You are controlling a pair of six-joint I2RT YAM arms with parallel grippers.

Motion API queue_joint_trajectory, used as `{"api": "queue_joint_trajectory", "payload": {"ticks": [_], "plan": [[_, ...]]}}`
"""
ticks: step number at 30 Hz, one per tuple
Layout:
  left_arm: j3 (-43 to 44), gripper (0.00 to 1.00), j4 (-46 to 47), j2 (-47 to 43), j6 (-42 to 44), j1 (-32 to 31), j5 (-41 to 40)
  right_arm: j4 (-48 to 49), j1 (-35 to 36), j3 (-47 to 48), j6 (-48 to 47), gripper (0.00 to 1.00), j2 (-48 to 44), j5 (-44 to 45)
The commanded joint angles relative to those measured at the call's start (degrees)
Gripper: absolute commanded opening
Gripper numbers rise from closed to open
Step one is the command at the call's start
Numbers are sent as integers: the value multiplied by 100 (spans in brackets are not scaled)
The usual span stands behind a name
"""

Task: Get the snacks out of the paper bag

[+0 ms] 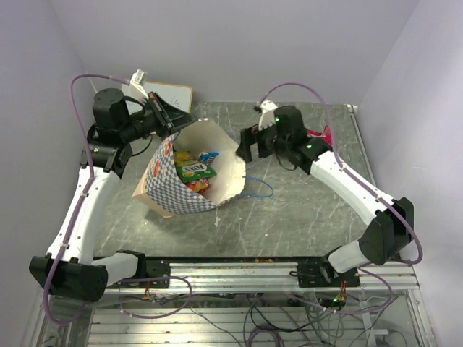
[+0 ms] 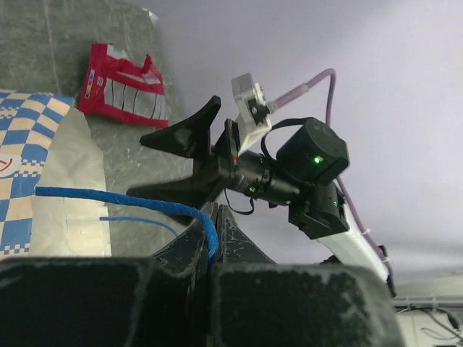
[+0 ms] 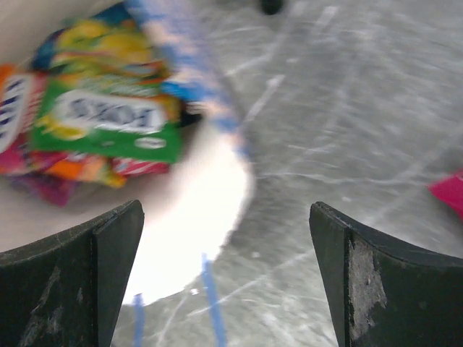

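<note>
The paper bag (image 1: 177, 189) lies tilted on the table with its mouth open toward the right. Several snacks (image 1: 194, 170) sit inside it; in the right wrist view a green packet (image 3: 108, 119) lies on top of them. A red packet (image 1: 318, 134) lies on the table behind the right arm and shows in the left wrist view (image 2: 119, 87). My left gripper (image 1: 168, 116) is shut on the bag's blue cord handle (image 2: 130, 201) at the bag's upper rim. My right gripper (image 1: 249, 148) is open and empty, just right of the bag's mouth, above its rim (image 3: 224, 144).
A framed whiteboard (image 1: 168, 95) stands at the back left behind the bag. The bag's other blue handle (image 1: 259, 186) trails on the marble table (image 1: 304, 210). The table's right edge (image 1: 365, 152) is close to the red packet.
</note>
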Motion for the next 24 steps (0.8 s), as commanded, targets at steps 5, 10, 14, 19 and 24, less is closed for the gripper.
{"api": "queue_joint_trajectory", "payload": {"ticks": [5, 10, 14, 19, 24], "plan": [[22, 7, -237, -330, 506, -509, -341, 315, 632, -372, 530, 98, -675, -119], [3, 7, -286, -351, 522, -672, -468, -427, 615, -613, 1884, 97, -535, 758], [164, 7, -408, -240, 594, -721, -485, -864, 608, -709, 2652, 95, -200, 157], [426, 7, -579, -21, 729, -731, -566, -824, 594, -950, 3163, 82, 79, -383], [1143, 7, -1315, 323, 1120, -731, -817, -428, 594, -995, 3362, 53, 217, -943]]}}
